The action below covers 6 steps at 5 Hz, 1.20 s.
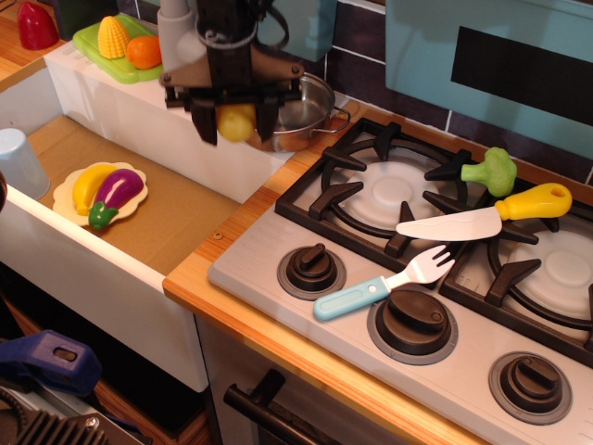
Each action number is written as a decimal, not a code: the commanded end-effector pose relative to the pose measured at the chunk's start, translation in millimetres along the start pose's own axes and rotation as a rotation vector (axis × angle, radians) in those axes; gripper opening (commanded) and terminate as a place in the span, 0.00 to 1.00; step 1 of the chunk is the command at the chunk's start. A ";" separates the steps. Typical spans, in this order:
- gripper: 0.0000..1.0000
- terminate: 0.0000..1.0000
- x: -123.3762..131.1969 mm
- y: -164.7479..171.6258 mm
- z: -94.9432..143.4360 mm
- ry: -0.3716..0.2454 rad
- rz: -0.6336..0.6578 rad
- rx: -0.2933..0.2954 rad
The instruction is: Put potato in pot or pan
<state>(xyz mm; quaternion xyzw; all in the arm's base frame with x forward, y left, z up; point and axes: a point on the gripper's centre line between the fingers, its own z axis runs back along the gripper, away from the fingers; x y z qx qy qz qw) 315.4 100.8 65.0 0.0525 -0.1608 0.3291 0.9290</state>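
Observation:
My gripper (235,122) is shut on the yellow-tan potato (236,121) and holds it in the air above the sink's right wall. The shiny steel pot (301,113) with wire loop handles stands on the wooden counter behind the stove's left burner, just right of and behind the gripper. The arm hides the pot's left side.
A sink (139,213) at left holds a plate with a banana and eggplant (102,191) and a blue cup (18,162). A green tray with corn and an orange (125,44) sits at the back. On the stove (435,250) lie a knife, fork and broccoli (494,170).

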 end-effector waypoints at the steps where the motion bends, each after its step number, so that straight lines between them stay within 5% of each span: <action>1: 0.00 0.00 39.7 -14.8 5.3 -0.108 -0.054 -0.061; 2: 0.00 0.00 59.5 -22.7 -8.1 -0.120 -0.101 -0.107; 3: 1.00 0.00 69.0 -23.8 -22.0 -0.140 -0.135 -0.145; 5: 1.00 0.00 75.0 -21.8 -28.0 -0.143 -0.161 -0.192; 6: 1.00 1.00 75.0 -21.8 -28.0 -0.143 -0.161 -0.192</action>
